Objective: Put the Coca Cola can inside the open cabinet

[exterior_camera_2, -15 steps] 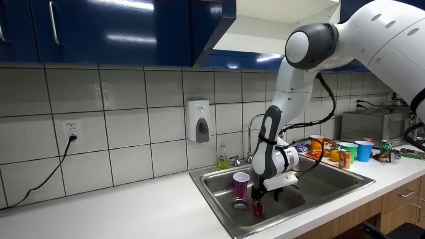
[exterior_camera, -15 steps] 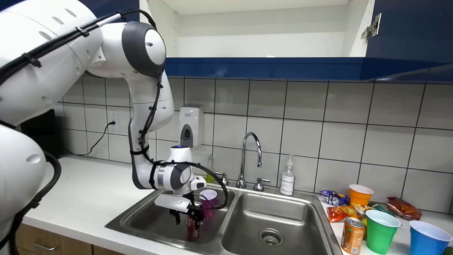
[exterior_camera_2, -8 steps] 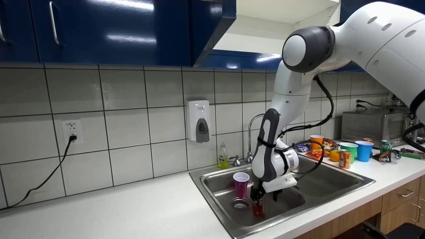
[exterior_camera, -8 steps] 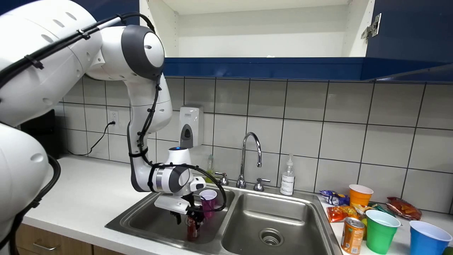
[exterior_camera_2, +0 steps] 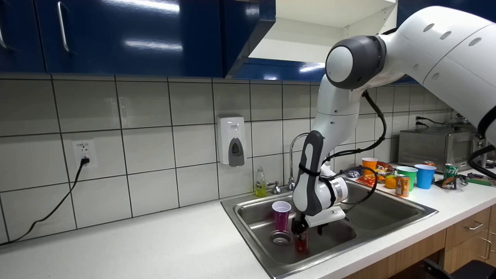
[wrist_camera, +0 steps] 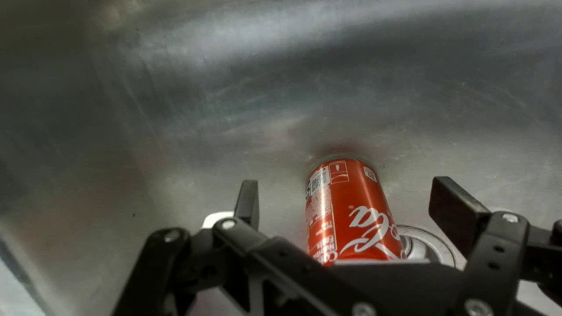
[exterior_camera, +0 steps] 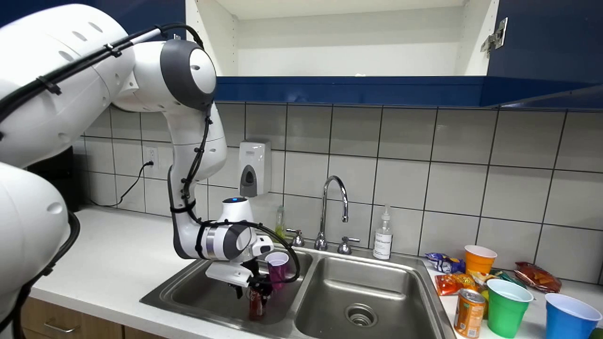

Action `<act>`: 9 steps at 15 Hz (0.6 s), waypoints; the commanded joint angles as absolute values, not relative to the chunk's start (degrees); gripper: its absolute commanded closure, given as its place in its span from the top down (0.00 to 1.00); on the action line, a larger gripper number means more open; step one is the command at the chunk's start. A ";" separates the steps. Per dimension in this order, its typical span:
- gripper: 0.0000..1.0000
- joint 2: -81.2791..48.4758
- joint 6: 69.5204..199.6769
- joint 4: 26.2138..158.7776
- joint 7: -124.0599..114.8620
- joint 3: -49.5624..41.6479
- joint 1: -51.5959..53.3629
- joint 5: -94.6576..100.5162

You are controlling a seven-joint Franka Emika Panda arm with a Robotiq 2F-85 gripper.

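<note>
The gripper reaches down into one basin of the steel sink, its fingers spread wide apart; the Coca Cola can stands upright on the basin floor between them, with a gap showing on both sides of it in the wrist view; the can's red side also shows just below the gripper in both exterior views; the purple cup stands in the same basin, just beside the gripper and toward the tiled wall; a drain lies near the gripper as well; the faucet rises beyond the gripper at the back of the sink, and a white soap dispenser hangs on the wall higher than the gripper; the open cabinet, pale inside with a dark blue bottom edge, is high above the gripper and well apart from it; far from the gripper, past the second basin, an orange can, a green cup, a blue cup and an orange cup stand on the counter near some snack bags
</note>
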State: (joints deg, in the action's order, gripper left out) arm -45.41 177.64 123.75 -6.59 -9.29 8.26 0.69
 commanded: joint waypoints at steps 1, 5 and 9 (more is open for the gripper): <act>1.00 -46.54 179.00 122.75 -7.74 -10.85 10.33 -0.38; 1.00 -46.99 179.83 122.50 -7.77 -11.47 11.34 -0.94; 1.00 -47.63 181.49 122.38 -8.19 -11.37 11.57 -2.24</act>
